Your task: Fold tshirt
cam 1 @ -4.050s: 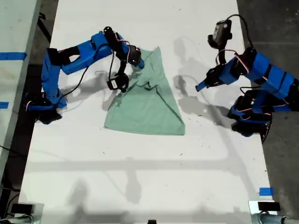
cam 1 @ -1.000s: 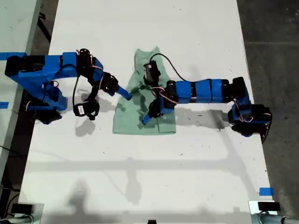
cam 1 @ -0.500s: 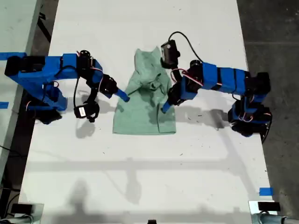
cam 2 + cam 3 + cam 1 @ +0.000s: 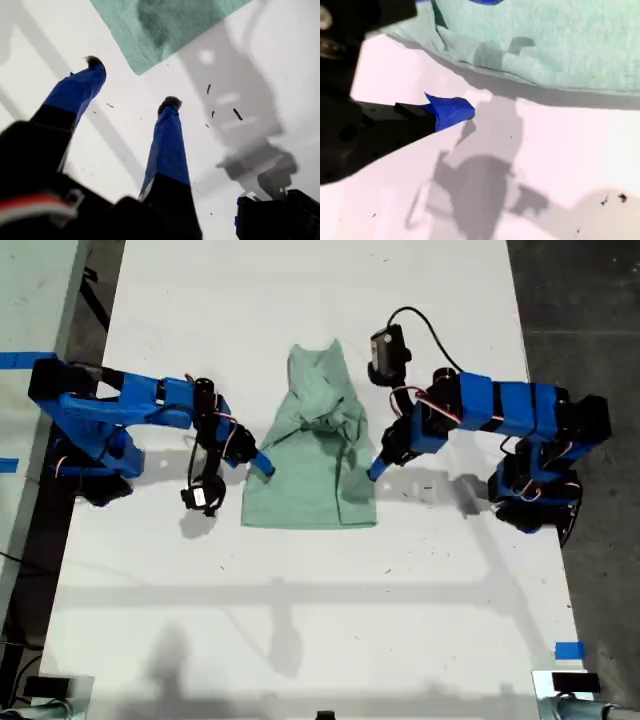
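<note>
The pale mint-green tshirt (image 4: 310, 475) lies folded into a narrow upright shape in the middle of the white table, with bunched creases near its upper half. My first gripper (image 4: 376, 472) hangs just off the shirt's edge on the exterior view's right. In the first wrist view that gripper (image 4: 132, 82) is open and empty, with a shirt corner (image 4: 165, 25) just beyond it. My second gripper (image 4: 263, 464) sits at the shirt's edge on the exterior view's left. Only one of its blue fingertips (image 4: 452, 111) shows fully, over bare table beside the shirt's edge (image 4: 545, 40).
The arm bases (image 4: 530, 495) (image 4: 95, 465) stand at the table's two long sides in the exterior view. Bare white table (image 4: 300, 620) stretches below the shirt. A blue tape mark (image 4: 568, 650) sits near the exterior view's lower right. Dark floor (image 4: 590, 300) borders the table.
My first gripper has drawn back off the shirt toward the exterior view's right. My second arm has swung lower, its tip staying at the shirt's edge. The shirt is narrower than 4 s ago.
</note>
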### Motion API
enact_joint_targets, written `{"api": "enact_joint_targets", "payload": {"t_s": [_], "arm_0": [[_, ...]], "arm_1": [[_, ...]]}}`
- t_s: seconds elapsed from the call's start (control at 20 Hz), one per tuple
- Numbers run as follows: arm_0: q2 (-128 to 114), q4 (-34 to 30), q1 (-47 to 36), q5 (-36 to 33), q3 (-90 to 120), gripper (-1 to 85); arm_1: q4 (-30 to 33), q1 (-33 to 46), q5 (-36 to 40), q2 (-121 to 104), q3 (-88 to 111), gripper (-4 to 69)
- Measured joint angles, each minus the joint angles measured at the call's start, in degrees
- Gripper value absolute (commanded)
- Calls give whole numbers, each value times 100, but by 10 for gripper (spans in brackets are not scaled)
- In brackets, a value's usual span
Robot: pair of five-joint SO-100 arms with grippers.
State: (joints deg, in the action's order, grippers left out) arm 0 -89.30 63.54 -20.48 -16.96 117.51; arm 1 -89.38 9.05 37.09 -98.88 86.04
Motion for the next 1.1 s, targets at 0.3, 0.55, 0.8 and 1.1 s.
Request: {"api": "enact_joint_targets", "payload": {"t_s": [0.3,0.55,0.8,1.1], "arm_0": [[352,-246,-352,0,0,1],[-1011,343,-448,229,167,1],[325,598,-193,246,-1415,1],[3814,1872,88,26,-5634,367]], "arm_1": [[422,-9,-185,-571,940,223],[642,-9,-237,-782,1195,215],[686,-9,-237,-782,1195,211],[800,-26,-290,-782,1230,208]]}}
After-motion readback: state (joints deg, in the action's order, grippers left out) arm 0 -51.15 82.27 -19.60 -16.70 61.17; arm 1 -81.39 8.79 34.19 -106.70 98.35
